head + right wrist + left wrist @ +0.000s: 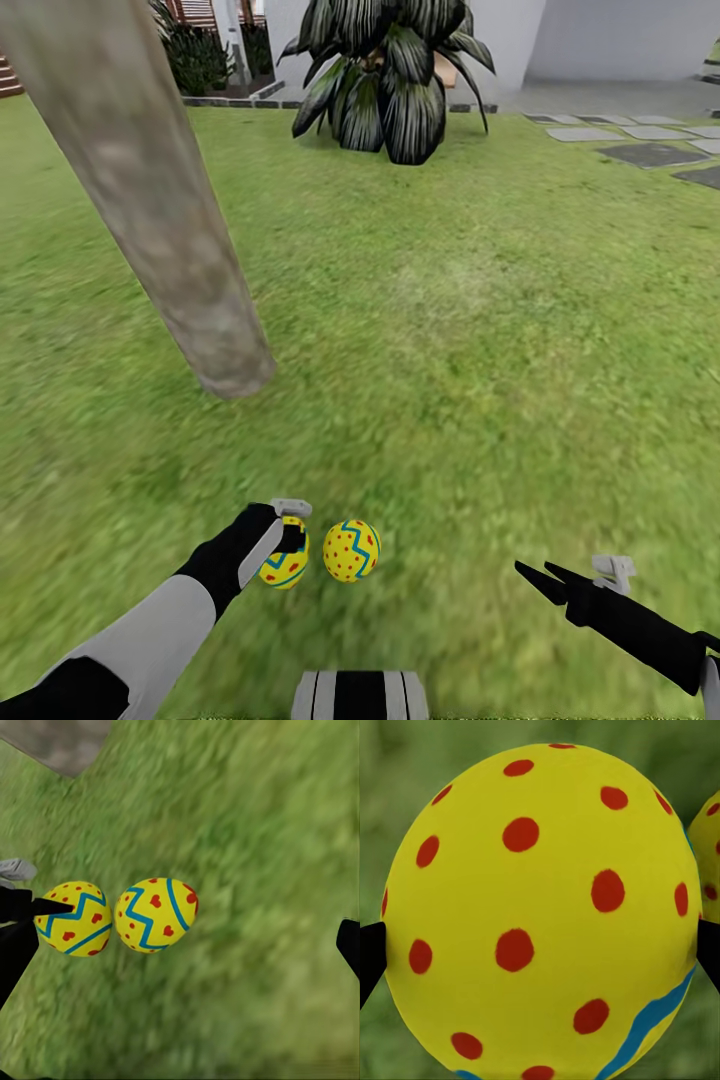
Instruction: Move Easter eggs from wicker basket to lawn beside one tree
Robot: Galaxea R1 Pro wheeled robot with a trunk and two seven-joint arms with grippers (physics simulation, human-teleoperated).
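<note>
Two yellow Easter eggs with blue zigzags and red dots lie side by side on the lawn [480, 330], a short way in front of the grey-brown tree trunk [170, 230]. My left gripper [292, 540] is shut on the left Easter egg [285, 568], which sits low at the grass. Up close, this egg [540, 915] touches a fingertip on each side. The other egg [351, 550] rests free just beside it. The right wrist view shows both, the held egg [73, 919] and the free egg [156, 913]. My right gripper [545, 582] hovers open and empty off to the right. The wicker basket is out of view.
A dark broad-leaved plant [385, 80] stands at the far edge of the grass. Grey stepping stones [650, 150] run along the back right before a white house wall [620, 40]. My own base [360, 695] is just below the eggs. Open grass stretches to the right.
</note>
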